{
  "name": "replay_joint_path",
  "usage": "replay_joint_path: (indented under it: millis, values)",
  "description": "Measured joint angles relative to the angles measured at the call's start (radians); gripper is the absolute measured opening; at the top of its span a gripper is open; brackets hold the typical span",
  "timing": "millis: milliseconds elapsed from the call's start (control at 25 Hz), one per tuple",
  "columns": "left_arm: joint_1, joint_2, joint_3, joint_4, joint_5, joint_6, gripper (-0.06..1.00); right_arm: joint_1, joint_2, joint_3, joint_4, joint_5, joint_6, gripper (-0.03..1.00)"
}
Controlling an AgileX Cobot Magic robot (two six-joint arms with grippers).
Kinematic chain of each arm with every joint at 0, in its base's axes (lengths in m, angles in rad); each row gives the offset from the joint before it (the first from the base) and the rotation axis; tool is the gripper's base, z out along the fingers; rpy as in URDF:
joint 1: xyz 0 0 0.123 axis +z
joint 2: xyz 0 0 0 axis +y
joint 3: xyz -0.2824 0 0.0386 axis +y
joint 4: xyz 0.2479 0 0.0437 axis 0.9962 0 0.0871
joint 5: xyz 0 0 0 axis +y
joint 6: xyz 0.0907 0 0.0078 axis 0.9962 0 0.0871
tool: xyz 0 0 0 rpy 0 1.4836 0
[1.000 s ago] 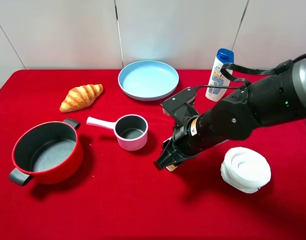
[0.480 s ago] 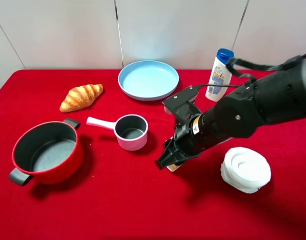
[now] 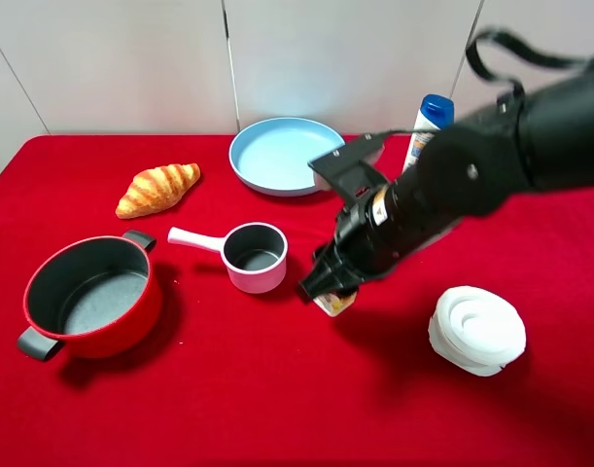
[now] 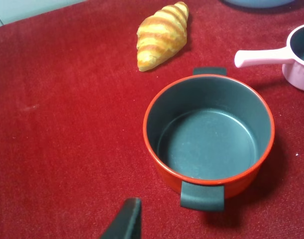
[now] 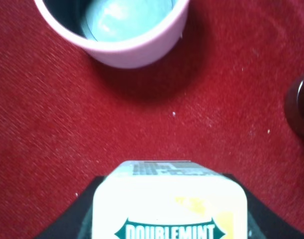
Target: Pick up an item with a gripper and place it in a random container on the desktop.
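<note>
My right gripper is shut on the small white carton with yellow-orange print and holds it above the red cloth, just right of the pink saucepan. In the right wrist view the carton fills the lower part, between the dark fingers, with the pink saucepan beyond it. The light blue dish sits empty at the back of the table, apart from the gripper. Of my left gripper only one dark fingertip shows, near the red pot.
A red pot stands at the front left. A croissant lies at the back left. A white-blue shampoo bottle stands at the back right. A white ribbed object sits at the front right.
My right gripper has risen with the carton, lifting it off the cloth and shifting slightly toward the back. The left arm has not moved.
</note>
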State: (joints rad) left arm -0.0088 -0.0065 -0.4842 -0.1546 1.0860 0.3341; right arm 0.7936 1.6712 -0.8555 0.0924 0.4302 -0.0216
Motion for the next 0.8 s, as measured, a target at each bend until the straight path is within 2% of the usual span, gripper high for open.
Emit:
replay_joint_path:
  millis: [240, 400, 800]
  values:
    - [0.000, 0.000, 0.000, 0.000, 0.000, 0.000, 0.99, 0.000, 0.000, -0.133, -0.002, 0.126, -0.044, 0.34]
    - [0.000, 0.000, 0.000, 0.000, 0.000, 0.000, 0.99, 0.000, 0.000, -0.213, -0.041, 0.182, -0.052, 0.34]
    - [0.000, 0.000, 0.000, 0.000, 0.000, 0.000, 0.99, -0.020, 0.000, -0.381, -0.146, 0.230, -0.064, 0.34]
